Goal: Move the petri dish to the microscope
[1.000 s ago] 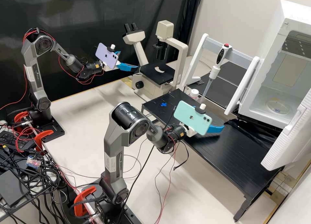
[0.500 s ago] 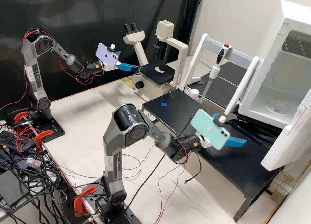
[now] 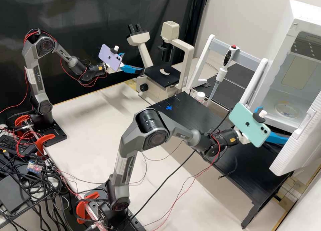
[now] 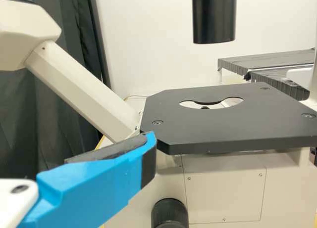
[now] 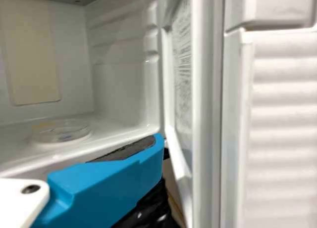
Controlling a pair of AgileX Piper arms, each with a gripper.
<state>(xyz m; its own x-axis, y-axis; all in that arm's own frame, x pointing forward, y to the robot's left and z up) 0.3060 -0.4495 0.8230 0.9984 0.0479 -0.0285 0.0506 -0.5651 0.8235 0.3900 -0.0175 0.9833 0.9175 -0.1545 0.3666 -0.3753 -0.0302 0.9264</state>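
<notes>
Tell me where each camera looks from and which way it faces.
High view: fixed off to one side, looking forward and down on both dark grey arms and the raised black table.
Left wrist view: on the left arm, facing the beige microscope; one bright blue finger shows.
Right wrist view: on the right arm, facing the open white cabinet; one blue finger shows.
Shared: the round clear petri dish by high and right wrist; the microscope by high and left wrist.

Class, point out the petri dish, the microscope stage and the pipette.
Petri dish point(image 5: 62, 132): right wrist view, on its clear top.
Microscope stage point(image 4: 198, 130): left wrist view, on its black surface beside the opening.
Pipette point(image 3: 228, 58): high view, on its handle.
</notes>
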